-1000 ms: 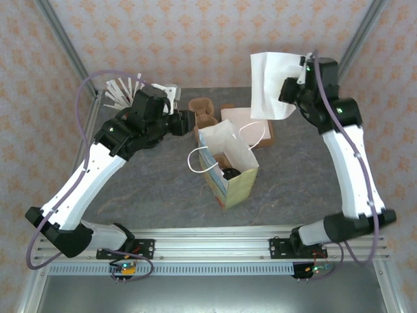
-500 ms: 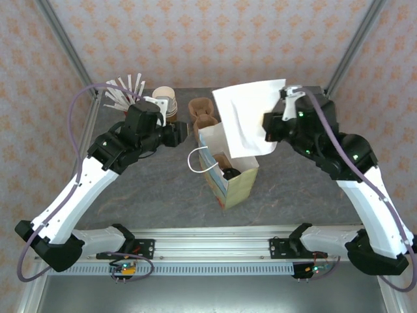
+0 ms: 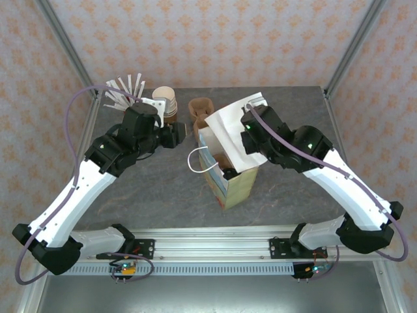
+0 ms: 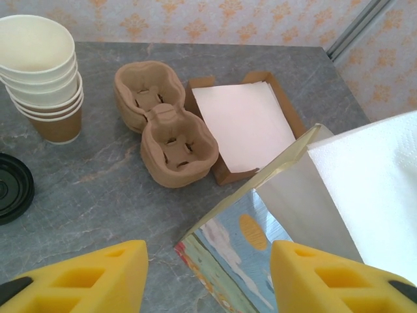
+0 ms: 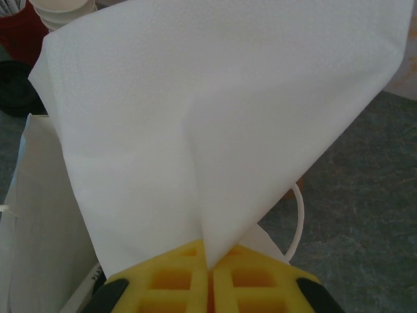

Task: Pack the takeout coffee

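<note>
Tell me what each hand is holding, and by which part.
The right hand pinches a white napkin by a folded corner at its lower end. The left hand is open and holds nothing.

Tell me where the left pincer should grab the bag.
The white cord handle flopped outward from the bag's left rim. It lies clear of the napkin held over the mouth and faces the open left pincer, so approach from the left, straddling the cord.

A: Top external?
B: High behind the bases, looking down, whole table.
A: Wrists?
B: Left looks past left gripper, near paper bag. Right, tight on napkin. All share the bag.
</note>
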Robot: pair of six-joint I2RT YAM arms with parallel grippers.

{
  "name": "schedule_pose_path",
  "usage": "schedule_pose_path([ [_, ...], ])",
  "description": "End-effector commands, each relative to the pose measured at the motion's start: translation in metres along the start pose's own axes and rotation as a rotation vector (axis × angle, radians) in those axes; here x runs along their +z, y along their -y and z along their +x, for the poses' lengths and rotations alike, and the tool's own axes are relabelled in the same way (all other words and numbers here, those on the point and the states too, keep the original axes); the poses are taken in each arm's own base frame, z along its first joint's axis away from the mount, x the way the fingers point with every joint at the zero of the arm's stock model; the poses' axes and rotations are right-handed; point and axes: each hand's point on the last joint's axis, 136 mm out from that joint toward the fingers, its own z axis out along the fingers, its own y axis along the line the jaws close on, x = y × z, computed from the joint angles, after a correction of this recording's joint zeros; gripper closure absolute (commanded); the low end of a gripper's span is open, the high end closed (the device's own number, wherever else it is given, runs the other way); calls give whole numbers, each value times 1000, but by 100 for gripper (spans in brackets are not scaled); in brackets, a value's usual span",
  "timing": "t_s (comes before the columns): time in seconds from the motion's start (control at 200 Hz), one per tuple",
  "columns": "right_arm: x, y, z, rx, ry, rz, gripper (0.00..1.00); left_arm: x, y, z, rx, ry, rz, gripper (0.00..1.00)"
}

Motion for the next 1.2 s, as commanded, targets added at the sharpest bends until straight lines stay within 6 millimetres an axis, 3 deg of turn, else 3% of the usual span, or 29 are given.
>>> schedule_pose_path([
  [0.0, -7, 9, 6, -91, -25, 47, 90, -4, -9, -5, -5, 36, -32, 47],
  [0.375, 17, -4, 20, -178, -119, 60, 90, 2, -7, -4, -4, 22, -29, 46],
  [0.741, 48, -45, 31, -196, -192, -30, 85, 9, -5, -3, 0, 8, -27, 46],
  [0.956, 56, -67, 37, -196, -231, -94, 71, 10, -7, -3, 9, 8, -37, 46],
  [1.196, 39, -54, 20, -169, -158, -78, 57, 10, -18, 0, 18, 17, -84, 43],
])
